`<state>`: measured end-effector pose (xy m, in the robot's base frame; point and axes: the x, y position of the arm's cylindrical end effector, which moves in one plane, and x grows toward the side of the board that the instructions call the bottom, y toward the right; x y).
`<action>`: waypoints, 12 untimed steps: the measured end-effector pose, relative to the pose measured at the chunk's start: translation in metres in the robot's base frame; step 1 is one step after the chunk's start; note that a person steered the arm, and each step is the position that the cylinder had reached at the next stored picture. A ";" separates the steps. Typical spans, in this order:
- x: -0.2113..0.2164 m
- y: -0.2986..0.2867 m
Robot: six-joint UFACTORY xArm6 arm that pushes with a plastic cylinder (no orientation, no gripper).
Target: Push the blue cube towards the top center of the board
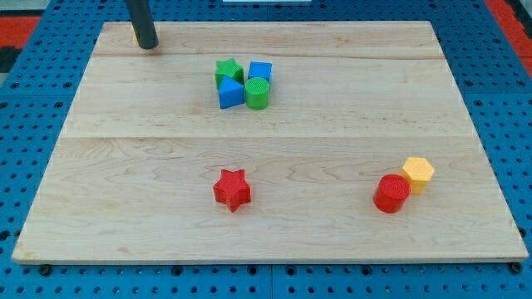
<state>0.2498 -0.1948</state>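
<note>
The blue cube (260, 72) sits on the wooden board (125, 166) a little above its middle, in a tight cluster. A green star (229, 71) is to its left, a green cylinder (258, 94) just below it, and a blue triangular block (230, 93) at the cluster's lower left. My tip (147, 45) rests near the board's top left corner, well to the left of the cluster and apart from it. A small yellow-orange block (134, 36) peeks out from behind the rod.
A red star (232, 189) lies below the board's middle. A red cylinder (391, 193) and a yellow hexagonal block (418, 174) touch each other at the lower right. Blue pegboard (499, 124) surrounds the board.
</note>
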 end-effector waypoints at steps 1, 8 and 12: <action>0.000 0.000; 0.090 0.148; 0.031 0.277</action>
